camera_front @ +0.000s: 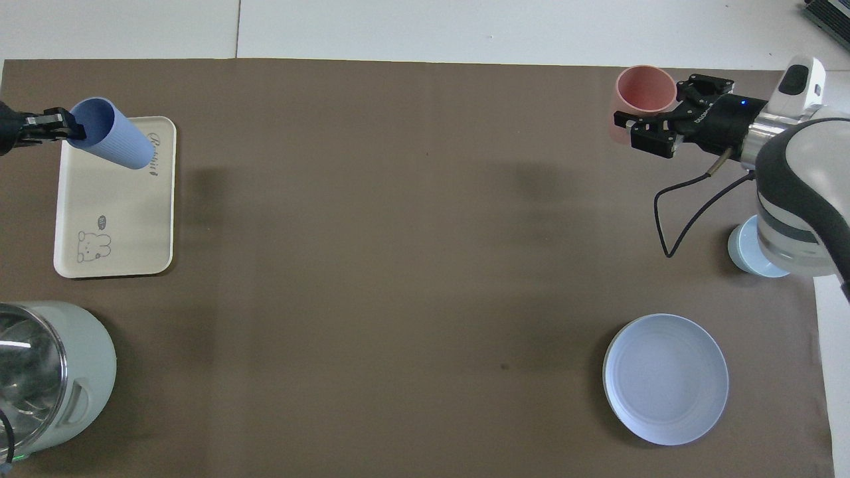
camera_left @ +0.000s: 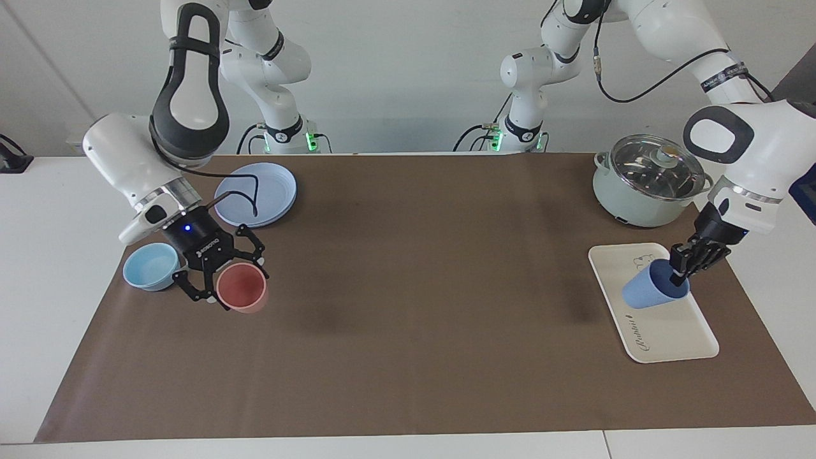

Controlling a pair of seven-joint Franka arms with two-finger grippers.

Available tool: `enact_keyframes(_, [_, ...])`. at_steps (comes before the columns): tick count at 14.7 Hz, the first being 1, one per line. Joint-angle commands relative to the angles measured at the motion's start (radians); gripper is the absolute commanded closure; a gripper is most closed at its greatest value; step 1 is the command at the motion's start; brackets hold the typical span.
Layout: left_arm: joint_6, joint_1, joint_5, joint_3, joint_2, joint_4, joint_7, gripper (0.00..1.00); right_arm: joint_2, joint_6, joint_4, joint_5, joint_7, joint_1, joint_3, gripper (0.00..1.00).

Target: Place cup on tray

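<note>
Neither view shows the arms whole. The left gripper [camera_left: 681, 268] clamps one tilted blue ribbed plastic cup [camera_left: 650, 291] over the cream rectangular tray [camera_left: 669, 331]; the right gripper [camera_left: 213, 280] grips one pink cup [camera_left: 241, 288].

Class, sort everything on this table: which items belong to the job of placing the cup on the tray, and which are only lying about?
Belonging to the job:
- blue cup, tilted over the tray
- tray
- left gripper, shut on the blue cup

Not part of it:
- pink cup in the right gripper
- blue plate
- light-blue bowl
- lidded pot
</note>
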Motion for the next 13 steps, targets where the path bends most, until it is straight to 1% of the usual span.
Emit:
enact_keyframes(1, [0.142, 0.059, 0.025, -0.011, -0.042, -0.131, 0.114, 1.00, 0.030, 0.042, -0.043, 0.232, -0.214, -0.027, 0.012, 1.00])
enact_keyframes(3, [0.194, 0.078, 0.024, -0.013, -0.031, -0.166, 0.129, 1.00, 0.033, 0.042, -0.078, 0.316, -0.291, -0.035, 0.012, 1.00])
enact_keyframes(5, [0.223, 0.086, 0.024, -0.013, -0.014, -0.182, 0.132, 1.00, 0.050, 0.027, -0.101, 0.398, -0.415, -0.073, 0.014, 1.00])
enact_keyframes(8, [0.263, 0.107, 0.024, -0.013, 0.021, -0.188, 0.169, 1.00, 0.093, -0.046, -0.135, 0.556, -0.645, -0.099, 0.012, 1.00])
enact_keyframes(9, [0.280, 0.109, 0.024, -0.013, 0.030, -0.188, 0.174, 1.00, 0.107, -0.077, -0.147, 0.593, -0.699, -0.121, 0.014, 1.00])
enact_keyframes(10, [0.288, 0.109, 0.024, -0.013, 0.042, -0.185, 0.174, 1.00, 0.115, -0.106, -0.165, 0.604, -0.727, -0.130, 0.014, 1.00])
enact_keyframes(11, [0.289, 0.109, 0.024, -0.013, 0.050, -0.180, 0.174, 0.88, 0.112, -0.123, -0.184, 0.604, -0.742, -0.135, 0.012, 1.00])
enact_keyframes(12, [0.289, 0.107, 0.022, -0.013, 0.055, -0.174, 0.174, 0.55, 0.104, -0.126, -0.214, 0.604, -0.753, -0.148, 0.012, 1.00])
enact_keyframes(13, [0.285, 0.103, 0.021, -0.014, 0.058, -0.159, 0.172, 0.25, 0.101, -0.128, -0.234, 0.604, -0.777, -0.152, 0.014, 1.00])
